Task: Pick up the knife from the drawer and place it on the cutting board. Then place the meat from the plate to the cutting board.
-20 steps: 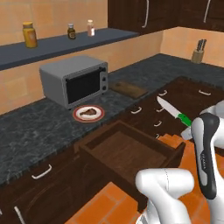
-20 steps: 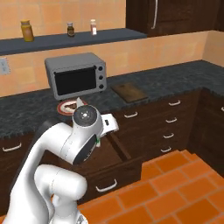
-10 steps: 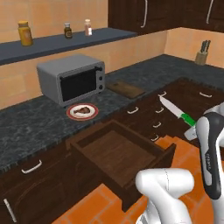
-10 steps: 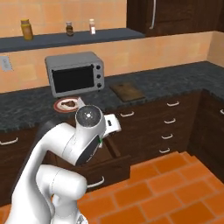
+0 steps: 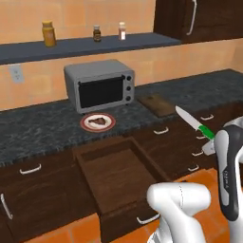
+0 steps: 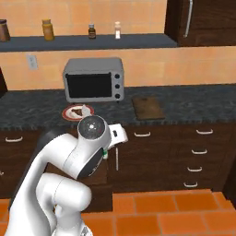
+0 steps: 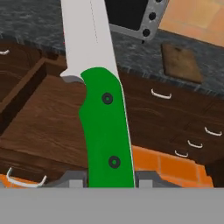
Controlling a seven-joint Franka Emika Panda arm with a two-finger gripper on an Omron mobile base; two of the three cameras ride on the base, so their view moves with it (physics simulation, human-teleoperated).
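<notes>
My gripper (image 7: 110,178) is shut on the knife (image 7: 106,131), its dark fingertips (image 7: 72,177) pressing both sides of the bright green handle while the silver blade points away. In the left base view the knife (image 5: 190,121) hangs in the air in front of the cabinet fronts, right of the open drawer (image 5: 118,173), with the gripper (image 5: 209,140) at its handle end. The cutting board (image 5: 158,104) lies on the counter right of the microwave. The red-rimmed plate (image 5: 98,123) carries the meat (image 5: 98,120) in front of the microwave. The drawer (image 7: 48,118) lies below the knife.
A grey microwave (image 5: 99,85) stands at the back of the dark stone counter (image 5: 42,133). Jars sit on a shelf (image 5: 85,46) above. Closed drawers with silver handles (image 6: 198,152) line the cabinets to the right. The floor has orange tiles (image 6: 175,212).
The whole scene has shifted right in both base views, so the camera has moved. The knife stays in my shut gripper.
</notes>
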